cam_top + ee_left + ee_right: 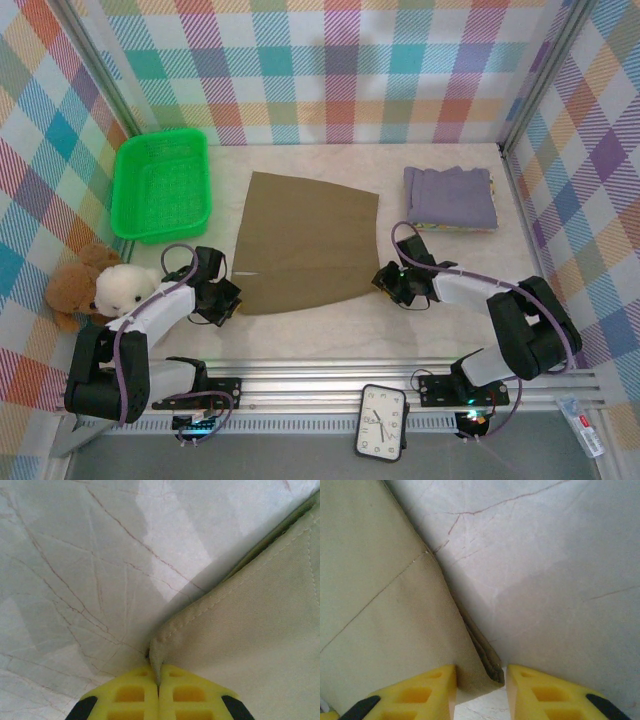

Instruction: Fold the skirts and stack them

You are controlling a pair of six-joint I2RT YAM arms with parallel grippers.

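The olive skirt [305, 240] is lying spread flat in the middle of the desk [330, 325]. The left gripper [159, 674] is pinching its 7 o'clock corner, fingers pressed together. The right gripper [481, 675] is straddling the 5 o'clock corner, fingers parted. At 2 o'clock a folded stack of skirts [450, 197] is sitting, its lower layers mostly hidden under the lavender one.

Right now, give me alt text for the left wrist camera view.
Two yellow fingers pressed together pinch the hemmed corner of an olive-khaki skirt, which lies on a pale marbled table veined with thin brown lines.
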